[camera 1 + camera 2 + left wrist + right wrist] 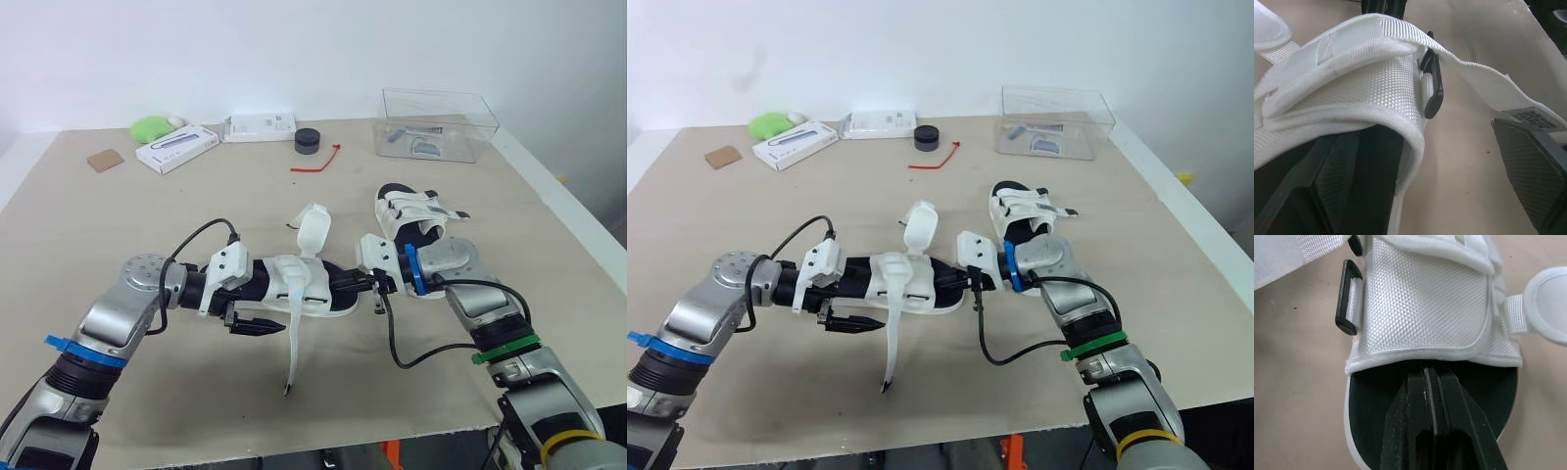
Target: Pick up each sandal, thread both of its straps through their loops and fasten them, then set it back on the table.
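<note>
White woven-mesh sandal point(306, 284): left end effector point(263, 308) open, right end effector point(1432, 377) closed.

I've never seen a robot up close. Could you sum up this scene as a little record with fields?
Table: beige, with two sandals and clutter
Near sandal: middle, between both grippers
Left gripper: open, one finger inside the near sandal, one outside
Right gripper: shut, fingers over the black insole at the sandal's end
Long strap: loose, trailing towards the robot
Second sandal: on the table behind the right arm
Far edge: clear box, black puck
</note>
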